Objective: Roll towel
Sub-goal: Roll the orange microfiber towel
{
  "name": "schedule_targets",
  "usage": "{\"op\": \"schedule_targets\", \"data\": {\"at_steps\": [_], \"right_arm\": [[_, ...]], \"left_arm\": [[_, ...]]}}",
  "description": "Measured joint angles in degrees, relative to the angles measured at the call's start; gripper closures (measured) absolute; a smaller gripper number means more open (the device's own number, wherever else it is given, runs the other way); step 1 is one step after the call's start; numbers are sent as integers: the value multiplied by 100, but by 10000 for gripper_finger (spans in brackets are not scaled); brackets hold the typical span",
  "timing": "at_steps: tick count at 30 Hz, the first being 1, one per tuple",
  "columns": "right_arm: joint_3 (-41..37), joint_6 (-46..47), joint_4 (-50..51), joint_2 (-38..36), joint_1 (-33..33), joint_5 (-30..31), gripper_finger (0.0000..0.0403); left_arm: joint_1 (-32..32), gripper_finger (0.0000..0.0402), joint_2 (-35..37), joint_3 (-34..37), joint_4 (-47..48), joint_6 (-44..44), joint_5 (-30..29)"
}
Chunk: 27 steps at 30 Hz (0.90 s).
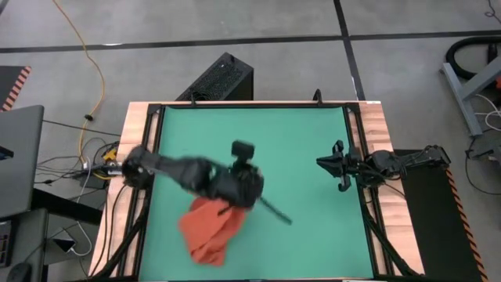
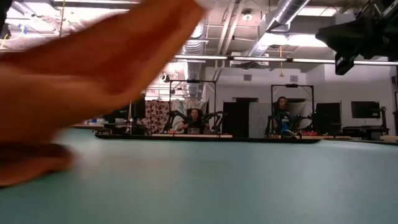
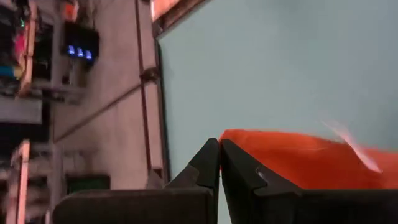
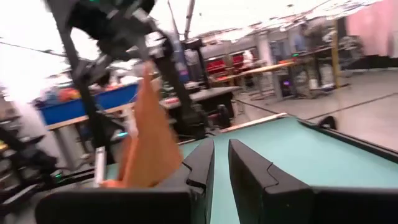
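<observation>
Grey concrete floor [image 1: 258,23] with dark seams; yellow cable [image 1: 88,63] across it; black box [image 1: 218,78] at desk's far edge; ceiling ducts [image 2: 283,15] and strip lights overhead; seated people [image 2: 196,118] at distant workstations.

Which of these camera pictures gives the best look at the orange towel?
The high view: it shows the towel nearly whole above the green mat, held up by the left end effector. The low view shows only a blurred orange sweep, the left wrist view one edge, and the right wrist view a hanging strip.
</observation>
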State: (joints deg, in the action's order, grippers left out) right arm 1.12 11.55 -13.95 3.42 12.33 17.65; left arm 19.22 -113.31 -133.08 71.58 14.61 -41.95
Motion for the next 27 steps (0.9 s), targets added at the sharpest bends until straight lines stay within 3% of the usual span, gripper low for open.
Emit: {"op": "schedule_targets", "data": {"at_steps": [3, 6, 13, 17, 19, 20, 24, 27], "right_arm": [[1, 2, 5, 0, 7, -278, 330], [1, 2, 17, 0, 7, -383, 330], [5, -58, 143, 82, 4, -449, 330], [5, -194, 190, 236, 18, -449, 330], [5, -197, 181, 369, 48, -449, 330], [5, -195, 180, 441, 70, -451, 330], [5, -194, -139, 939, 181, -562, 330], [5, -173, -497, 1586, 311, -572, 330]], "left_arm": [[-480, 401, 135, -130, -485, 685, 691], [-879, 401, 245, -156, -943, 895, 1842], [-1201, 401, 399, -157, -1263, 153, 6058], [-923, 401, 380, -158, -1403, -1376, 8151], [-614, 401, 380, -166, -959, -2060, 8139], [-434, 401, 377, -165, -515, -2219, 7718], [301, 401, 329, -100, 1292, -2772, 5084], [619, 401, 360, 157, 1632, -3440, 4092]]}}
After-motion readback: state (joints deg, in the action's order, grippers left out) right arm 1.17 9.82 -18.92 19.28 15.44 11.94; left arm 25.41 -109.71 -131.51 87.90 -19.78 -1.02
